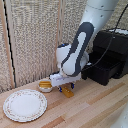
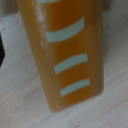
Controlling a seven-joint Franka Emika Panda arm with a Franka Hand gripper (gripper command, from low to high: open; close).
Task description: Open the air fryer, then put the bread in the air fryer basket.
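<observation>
The gripper (image 1: 65,89) is down at the tabletop, its blue-tipped fingers (image 1: 60,89) on either side of the bread (image 1: 68,93), a small golden-orange block. In the wrist view the bread (image 2: 67,50) fills the picture, orange with pale stripes, and no fingers show. The fingers do not press on it. The black air fryer (image 1: 114,42) stands at the exterior view's right with its basket (image 1: 103,71) drawn out toward the arm. The air fryer handle is hidden behind the arm.
A paler yellow piece with a small round dish (image 1: 45,86) lies just beside the gripper, toward the exterior view's left. A large white plate (image 1: 24,105) sits on the wooden table (image 1: 90,107). A woven screen stands behind.
</observation>
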